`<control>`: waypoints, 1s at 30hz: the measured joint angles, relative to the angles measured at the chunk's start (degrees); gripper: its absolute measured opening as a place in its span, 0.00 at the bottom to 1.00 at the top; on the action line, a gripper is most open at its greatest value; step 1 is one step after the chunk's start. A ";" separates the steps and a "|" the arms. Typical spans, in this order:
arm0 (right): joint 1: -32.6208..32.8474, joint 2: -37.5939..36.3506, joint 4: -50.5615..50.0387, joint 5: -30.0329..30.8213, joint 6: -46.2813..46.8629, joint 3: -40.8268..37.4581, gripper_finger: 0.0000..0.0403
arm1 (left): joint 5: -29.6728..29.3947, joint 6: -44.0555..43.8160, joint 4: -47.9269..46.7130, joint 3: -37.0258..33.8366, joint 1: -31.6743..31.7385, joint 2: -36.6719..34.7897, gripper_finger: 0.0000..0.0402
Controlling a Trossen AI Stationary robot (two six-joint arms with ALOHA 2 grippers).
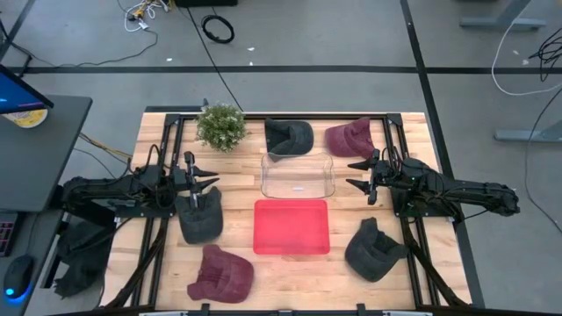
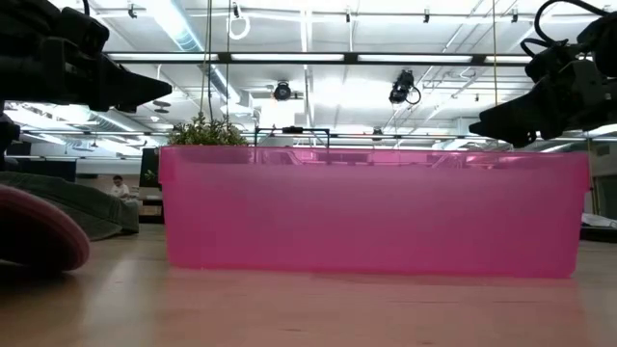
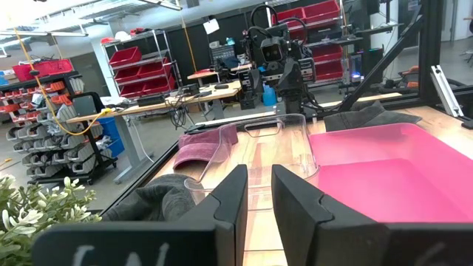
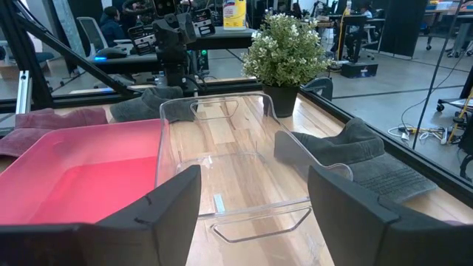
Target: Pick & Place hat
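Several hats lie flat on the table: dark grey ones and maroon ones. My left gripper hovers just beyond the far edge of the dark grey hat on the left, with its fingers a narrow gap apart. My right gripper hangs partly open to the right of the clear bin, above bare table. Both point toward the middle. The pink bin stands nearer than the clear bin.
A potted plant stands at the far left, next to the far dark grey hat. The clear bin and pink bin fill the middle between the arms. A black frame rail runs along the table's edges. A monitor is off the left side.
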 joint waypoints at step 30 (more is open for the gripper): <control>-0.01 0.02 4.44 0.18 -5.25 -0.02 0.63 | 0.00 0.01 0.00 0.00 0.02 0.02 0.17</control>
